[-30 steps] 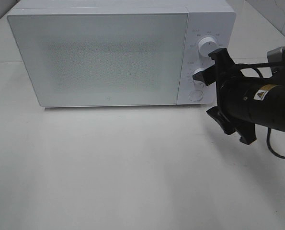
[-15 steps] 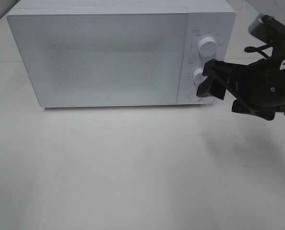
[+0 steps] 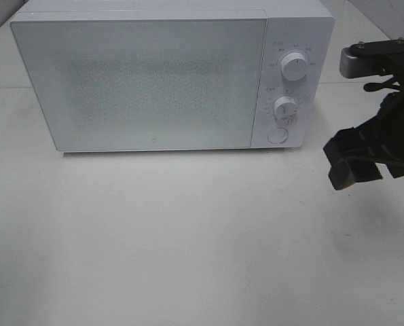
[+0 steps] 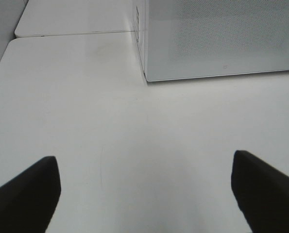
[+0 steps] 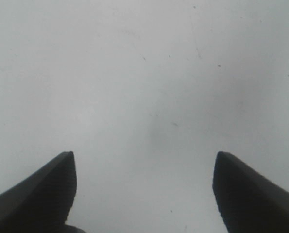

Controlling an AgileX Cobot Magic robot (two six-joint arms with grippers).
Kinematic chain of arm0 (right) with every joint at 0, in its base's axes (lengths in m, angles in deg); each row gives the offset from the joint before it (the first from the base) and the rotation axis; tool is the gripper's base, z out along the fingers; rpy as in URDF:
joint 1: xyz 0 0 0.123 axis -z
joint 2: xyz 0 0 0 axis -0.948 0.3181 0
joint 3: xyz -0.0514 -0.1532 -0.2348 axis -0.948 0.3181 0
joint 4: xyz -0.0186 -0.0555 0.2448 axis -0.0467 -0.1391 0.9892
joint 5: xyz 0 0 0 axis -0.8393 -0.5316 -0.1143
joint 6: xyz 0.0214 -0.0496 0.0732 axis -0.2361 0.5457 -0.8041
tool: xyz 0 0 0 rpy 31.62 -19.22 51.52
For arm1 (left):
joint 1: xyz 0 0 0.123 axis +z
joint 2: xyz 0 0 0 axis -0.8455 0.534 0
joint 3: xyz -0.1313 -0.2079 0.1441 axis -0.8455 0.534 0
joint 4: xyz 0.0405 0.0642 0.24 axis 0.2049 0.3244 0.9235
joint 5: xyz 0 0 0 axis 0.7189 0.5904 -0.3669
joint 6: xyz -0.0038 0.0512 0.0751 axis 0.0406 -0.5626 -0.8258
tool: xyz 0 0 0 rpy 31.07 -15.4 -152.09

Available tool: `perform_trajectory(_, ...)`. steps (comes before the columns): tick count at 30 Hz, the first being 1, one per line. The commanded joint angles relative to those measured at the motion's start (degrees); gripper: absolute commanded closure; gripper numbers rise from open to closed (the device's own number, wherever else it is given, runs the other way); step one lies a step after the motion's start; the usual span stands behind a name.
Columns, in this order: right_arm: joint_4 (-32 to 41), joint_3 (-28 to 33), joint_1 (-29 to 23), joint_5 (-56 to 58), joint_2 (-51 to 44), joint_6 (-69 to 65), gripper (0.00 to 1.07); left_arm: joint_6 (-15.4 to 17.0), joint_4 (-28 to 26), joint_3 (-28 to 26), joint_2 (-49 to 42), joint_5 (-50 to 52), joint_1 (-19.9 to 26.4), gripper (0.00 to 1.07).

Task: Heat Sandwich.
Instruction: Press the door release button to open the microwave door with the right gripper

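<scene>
My right end effector point(image 3: 351, 161) has pulled back from the microwave's point(image 3: 171, 78) control panel, where it sat against the lower knob point(image 3: 284, 107) half a second ago. It now hangs off to the right, well apart from the white box and above the counter point(image 3: 188, 238). Its fingers stand wide with nothing between them (my wrist view shows only bare counter in the gap). My left end effector point(image 4: 144, 189) is spread wide too, empty, low over the counter with a front corner of the microwave ahead of it. The microwave door point(image 3: 140, 81) is shut, its speckled front opaque. The sandwich shows in none of my views; I cannot tell where it is.
</scene>
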Motion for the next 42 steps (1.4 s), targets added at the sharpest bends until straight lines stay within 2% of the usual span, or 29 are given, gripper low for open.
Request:
perform_trajectory(1, -1.4, -0.4, 0.0, 3.9, -2.1, 1.1, 0.31, 0.3, -0.4, 0.2, -1.5, 0.2, 0.1, 0.17)
perform_trajectory(18, -2.8, -0.1, 0.0, 12.4, -25.0, 2.3, 0.31, 0.3, -0.4, 0.2, -1.5, 0.2, 0.1, 0.17)
perform_trajectory(29, -2.8, -0.1, 0.0, 13.2, -39.6, 5.4, 0.31, 0.3, -0.4, 0.2, -1.5, 0.2, 0.1, 0.17)
perform_trajectory(33, -3.0, 3.8, 0.2, 13.6, -48.3, 5.8, 0.31, 0.3, -0.4, 0.2, -1.5, 0.2, 0.1, 0.17)
perform_trajectory(38, -3.8, 7.6, 0.5, 13.8, -53.1, 5.8, 0.31, 0.3, -0.4, 0.2, -1.5, 0.2, 0.1, 0.17)
perform_trajectory(42, -3.7, 11.1, 3.7, 13.8, -57.4, 5.8, 0.31, 0.3, -0.4, 0.2, -1.5, 0.2, 0.1, 0.17)
